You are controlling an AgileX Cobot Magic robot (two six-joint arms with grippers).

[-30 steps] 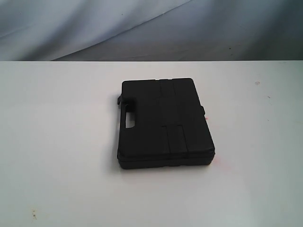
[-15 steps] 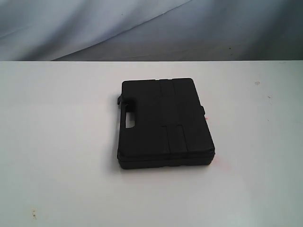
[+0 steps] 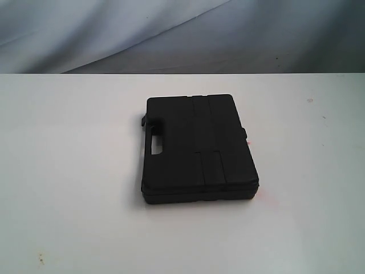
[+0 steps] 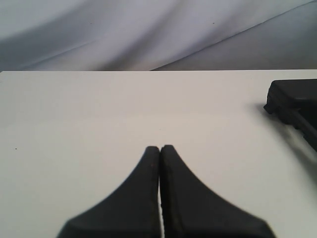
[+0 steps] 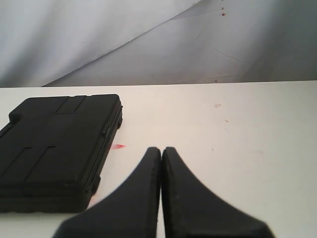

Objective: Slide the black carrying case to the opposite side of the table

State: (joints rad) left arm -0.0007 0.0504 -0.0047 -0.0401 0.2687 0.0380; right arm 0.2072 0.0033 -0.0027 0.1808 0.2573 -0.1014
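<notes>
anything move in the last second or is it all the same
Nothing visibly changed: the black carrying case lies flat in the same spot on the table, with nothing touching it.

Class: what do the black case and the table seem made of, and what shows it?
The black case: probably moulded hard plastic, matte; raised panels and a cut-out handle. The table: smooth, plain white top, perhaps laminate; the look leaves it open.
</notes>
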